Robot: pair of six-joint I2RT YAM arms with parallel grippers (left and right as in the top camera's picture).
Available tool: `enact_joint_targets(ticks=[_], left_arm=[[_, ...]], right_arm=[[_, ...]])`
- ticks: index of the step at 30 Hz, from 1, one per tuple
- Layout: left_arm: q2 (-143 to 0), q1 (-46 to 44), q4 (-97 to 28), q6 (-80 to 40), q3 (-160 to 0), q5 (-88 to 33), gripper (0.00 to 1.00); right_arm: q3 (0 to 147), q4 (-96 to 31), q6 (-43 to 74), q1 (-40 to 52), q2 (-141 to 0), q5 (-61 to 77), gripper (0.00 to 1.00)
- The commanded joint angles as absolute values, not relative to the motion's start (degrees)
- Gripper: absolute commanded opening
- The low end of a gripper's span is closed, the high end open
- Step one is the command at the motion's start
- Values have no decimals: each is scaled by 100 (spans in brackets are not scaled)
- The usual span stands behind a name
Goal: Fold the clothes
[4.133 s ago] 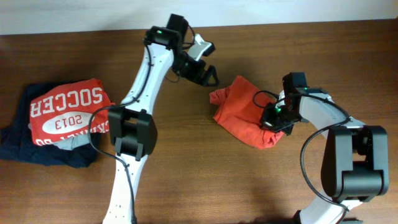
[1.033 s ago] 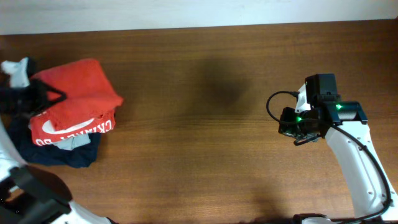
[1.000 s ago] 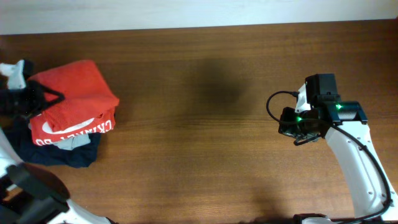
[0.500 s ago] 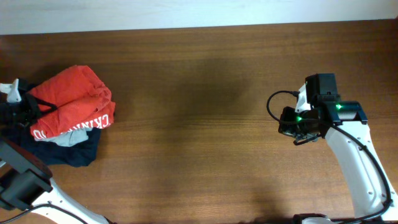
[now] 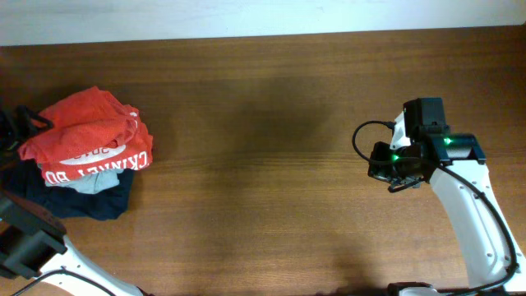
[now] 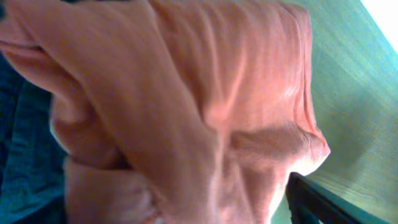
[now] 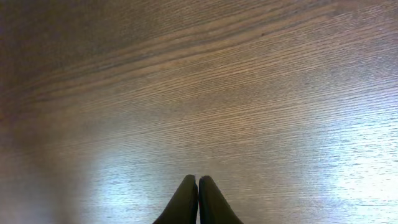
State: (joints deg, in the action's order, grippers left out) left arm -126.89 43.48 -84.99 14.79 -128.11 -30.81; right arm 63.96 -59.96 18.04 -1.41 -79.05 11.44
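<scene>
The orange-red T-shirt [image 5: 82,131] lies bunched, plain side up, on top of the clothes pile at the table's left end. It fills the left wrist view [image 6: 186,106]. My left gripper [image 5: 23,125] is at the far left edge, right against the shirt's left side. Only one of its dark fingers [image 6: 314,200] shows, far off to the right, so the jaws look open. My right gripper [image 5: 386,167] is shut and empty over bare wood on the right, with its fingertips [image 7: 198,183] pressed together.
Under the orange-red shirt lie a red shirt with white print [image 5: 103,162], a pale layer [image 5: 82,182] and a dark navy garment [image 5: 82,204], which also shows in the left wrist view [image 6: 22,155]. The wooden table [image 5: 263,164] stretches between the arms.
The left gripper carried the orange-red shirt left onto the pile, then drew back to the left edge. The shirt now sits more bunched there. The right arm has moved up.
</scene>
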Motion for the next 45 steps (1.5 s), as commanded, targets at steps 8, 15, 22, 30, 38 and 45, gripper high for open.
enact_joint_targets(ticks=[8, 15, 22, 30, 38, 45], left_arm=[[-12575, 4381, -9035, 1483, -12997, -3013, 63], [-11664, 4604, -9389, 1483, -14035, -3011, 67], [-11275, 4480, -9050, 1476, -14121, -3013, 33], [-11758, 3719, -8438, 895, -12785, -2558, 1], [-11806, 2840, -5933, -224, -9765, -690, 1], [-11710, 2484, -5039, -585, -8296, -126, 1]], right_arm=[[6458, -6029, 1846, -156, -7841, 1140, 8], [6458, -6027, 1846, -156, -7841, 1140, 9], [6458, -6029, 1890, -156, -7841, 1140, 8], [6458, -6034, 2001, -156, -7841, 1341, 9], [6458, -6139, 1999, -156, -7841, 1352, 9], [6458, -6206, 1999, -156, -7841, 1352, 9]])
